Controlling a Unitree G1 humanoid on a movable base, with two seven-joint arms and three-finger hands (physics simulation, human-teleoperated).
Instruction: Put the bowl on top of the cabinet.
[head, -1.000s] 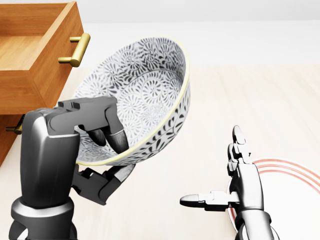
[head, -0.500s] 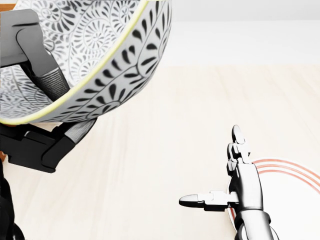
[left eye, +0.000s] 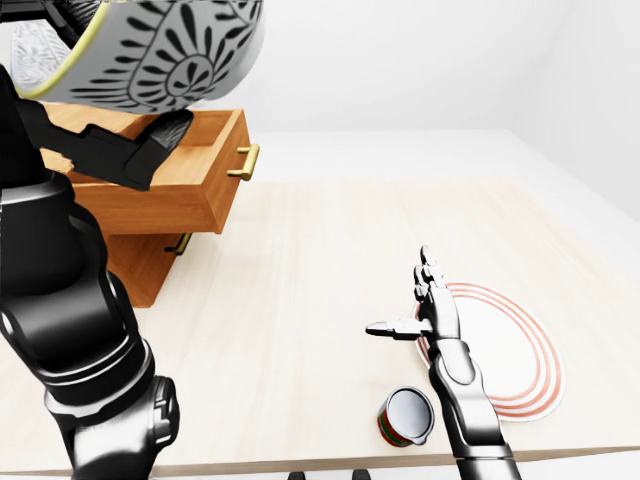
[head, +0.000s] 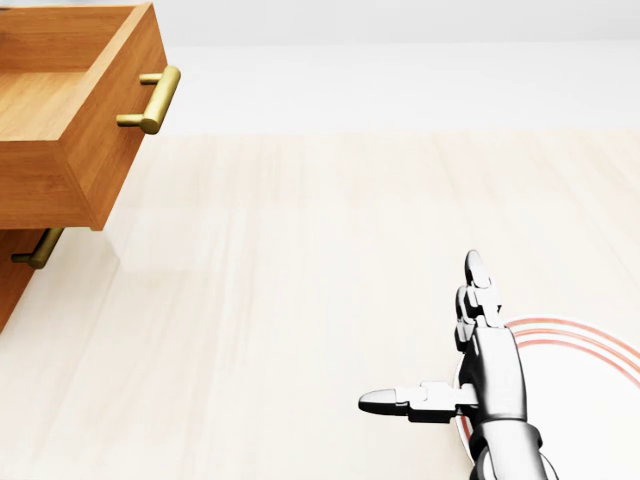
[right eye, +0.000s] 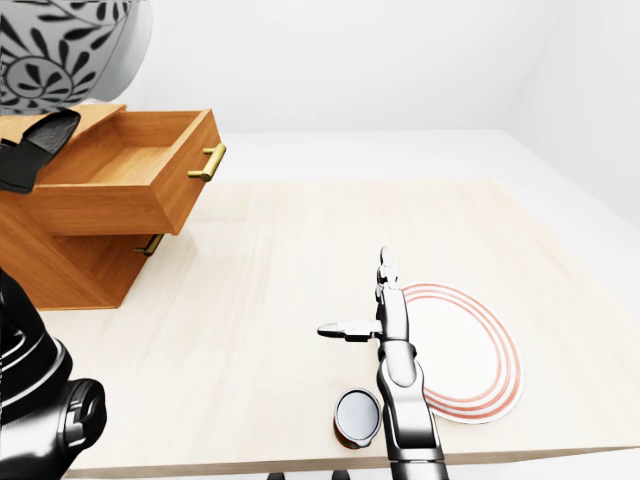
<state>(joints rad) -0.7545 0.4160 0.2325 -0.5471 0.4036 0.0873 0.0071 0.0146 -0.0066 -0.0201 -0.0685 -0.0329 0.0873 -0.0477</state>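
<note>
The patterned bowl (left eye: 150, 50) is high at the far left, above the open drawer (right eye: 130, 180) of the wooden cabinet (right eye: 70, 265); the left hand (left eye: 120, 140) grasps its rim. The drawer looks empty. The right hand (head: 455, 385) is released, fingers spread, beside a red-ringed plate (right eye: 470, 355) and a can (left eye: 407, 415).

bowl (right eye: 70, 45) high, drawer (right eye: 130, 185) open — plate (right eye: 470, 360), can (right eye: 357, 417)

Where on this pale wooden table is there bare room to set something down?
The widest bare stretch lies between the open wooden drawer and the white plate with red rings. It is crowded near the bottom right, where the open right hand hovers beside the plate and the small metal can. The patterned bowl is held aloft.
</note>
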